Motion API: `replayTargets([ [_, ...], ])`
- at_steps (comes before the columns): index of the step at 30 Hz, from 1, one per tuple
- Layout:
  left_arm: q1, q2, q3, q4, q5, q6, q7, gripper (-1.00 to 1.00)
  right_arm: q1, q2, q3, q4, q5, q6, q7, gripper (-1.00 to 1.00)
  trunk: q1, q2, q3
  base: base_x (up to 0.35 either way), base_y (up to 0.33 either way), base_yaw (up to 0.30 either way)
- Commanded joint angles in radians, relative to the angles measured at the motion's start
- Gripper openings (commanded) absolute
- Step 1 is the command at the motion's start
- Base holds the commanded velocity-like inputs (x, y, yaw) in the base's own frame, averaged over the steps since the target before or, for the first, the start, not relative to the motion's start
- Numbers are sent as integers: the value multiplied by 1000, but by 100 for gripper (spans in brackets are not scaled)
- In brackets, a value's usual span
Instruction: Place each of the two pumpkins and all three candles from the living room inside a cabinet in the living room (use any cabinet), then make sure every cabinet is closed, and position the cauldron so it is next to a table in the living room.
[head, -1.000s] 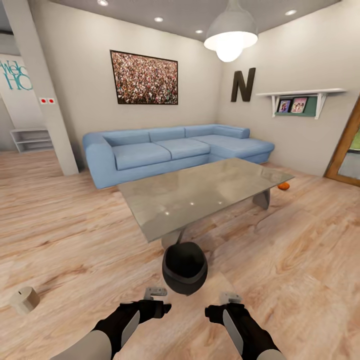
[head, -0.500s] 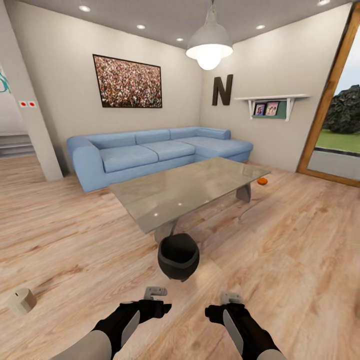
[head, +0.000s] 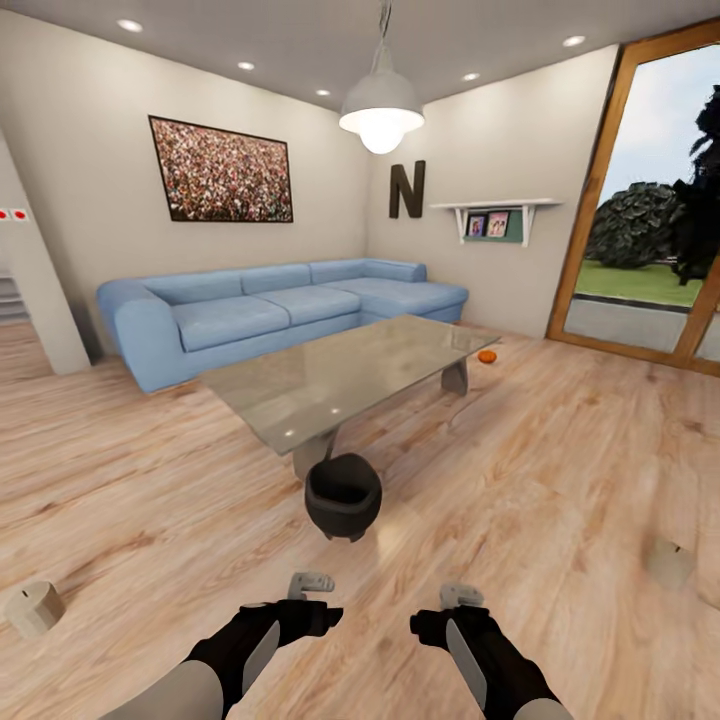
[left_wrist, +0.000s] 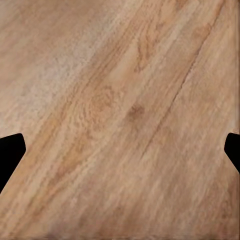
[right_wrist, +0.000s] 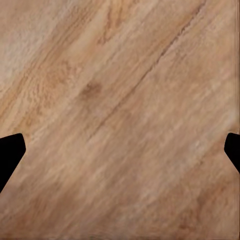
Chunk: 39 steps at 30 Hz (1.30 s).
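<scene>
A: Count what lies in the room for me.

B: One cauldron (head: 343, 497), black, standing on the wooden floor (head: 560, 450) just beside the near end of the bench (head: 340, 375), close to its grey leg. One pumpkin (head: 487, 356), small and orange, on the floor at the bench's far right corner. Two candles: one candle (head: 34, 608) at the left edge of the head view, another candle (head: 668, 562) on the floor at the right, well apart from each other.

A: And the hands?

B: Two. The left hand (head: 311, 581) and the right hand (head: 461, 595) are both held low before the robot, over bare floor. Each wrist view shows its dark fingertips (left_wrist: 11, 155) at opposite edges of the picture (right_wrist: 11, 155) with plain floorboards between, so both are spread wide and carry nothing.

A: What differs from half a second ago?

B: The camera has swung to the right. The blue sofa (head: 270, 310), the bench and the cauldron all sit further left in the picture, more of the glass door (head: 640, 250) shows, and the right-hand candle has come into sight. The hands have kept the same pose.
</scene>
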<state>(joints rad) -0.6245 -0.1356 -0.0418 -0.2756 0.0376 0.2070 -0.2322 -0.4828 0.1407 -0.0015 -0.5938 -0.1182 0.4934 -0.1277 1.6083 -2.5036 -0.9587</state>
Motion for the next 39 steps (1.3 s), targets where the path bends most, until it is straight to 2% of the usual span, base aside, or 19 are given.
replayTargets([
  [1, 0, 1, -4, -3, 4, 6, -1, 100, 0, 0, 0, -1, -11, 4, -7, 100, -1, 0, 0, -159, 70, -211],
  [21, 0, 1, -4, -7, 4, 6, -1, 100, 0, 0, 2, -1, -11, 4, -6, 100, -1, 0, 24, -27, 14, -211],
  [39, 0, 1, -4, -8, 4, 6, -2, 100, 0, 0, 0, -1, -11, 4, -6, 100, -1, 0, 45, -106, 144, -213],
])
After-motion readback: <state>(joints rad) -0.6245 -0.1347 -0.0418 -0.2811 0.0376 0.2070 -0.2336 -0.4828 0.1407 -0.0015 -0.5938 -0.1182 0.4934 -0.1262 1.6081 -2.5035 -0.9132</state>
